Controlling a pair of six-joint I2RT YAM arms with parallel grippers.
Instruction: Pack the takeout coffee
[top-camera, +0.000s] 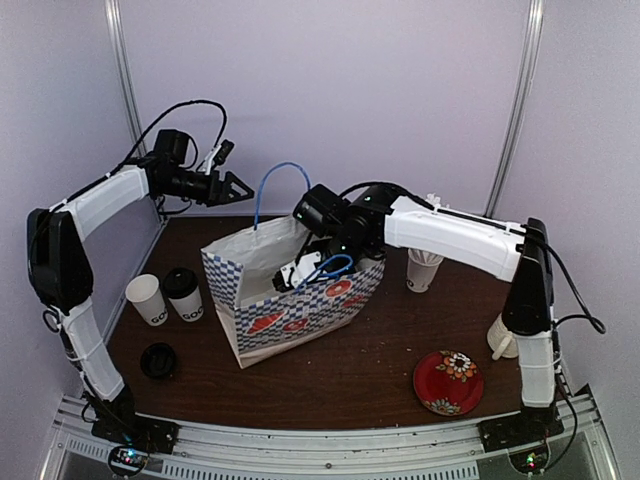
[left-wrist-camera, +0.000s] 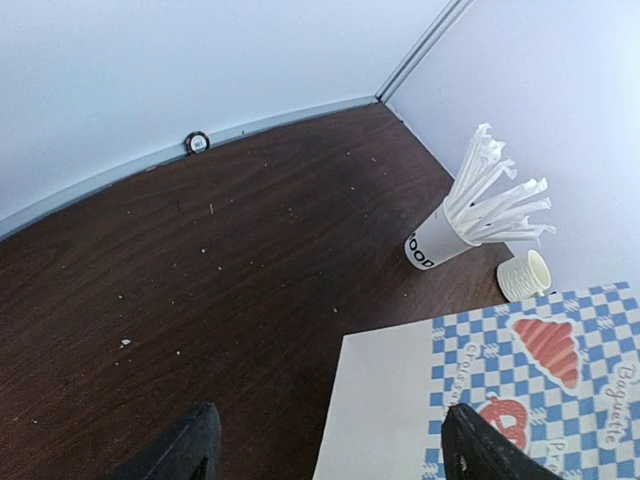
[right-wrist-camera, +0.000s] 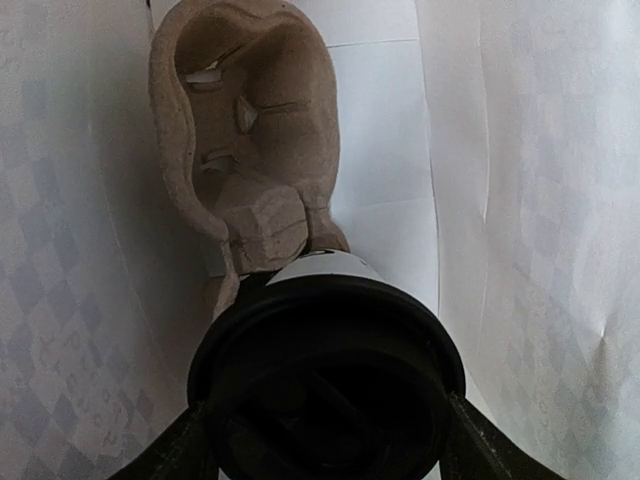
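Dark wooden table (top-camera: 350, 375), pale lilac walls around it. One lidded cup (right-wrist-camera: 325, 370) sits inside the checkered bag (top-camera: 300, 320). The right wrist camera sees it from above: the black lid fills the lower frame, and a strip of white cup wall shows behind it. Right gripper (right-wrist-camera: 325, 445) is clamped on it, one finger against each side of the lid, jaws spread wide to fit. Just behind the cup, a brown pulp carrier (right-wrist-camera: 240, 150) lies flat on the white bag bottom; can't tell if the two touch. In the top view the right arm reaches down into the bag mouth with a blue handle (top-camera: 282, 165) standing up beside it. The cup itself is hidden there.

Two more cups stand at the left of the table, just beside each other. An unlidded cup (top-camera: 148, 298) is nearer the edge and a capped cup (top-camera: 184, 294) is next to it, black lettering partly visible. A loose black lid (top-camera: 158, 360) lies flat nearer the arm bases, apart from both.

Left gripper (top-camera: 236, 188) hangs high over the back-left corner, well apart from the bag. Its jaws are wide with nothing between them, and its camera shows only table and a bag corner between the fingers (left-wrist-camera: 190, 450).

Stirrer cup (top-camera: 423, 268) stands right of the bag. Cream mug (top-camera: 500, 338) is by the right arm, and a red floral plate (top-camera: 448, 381) is at front right.
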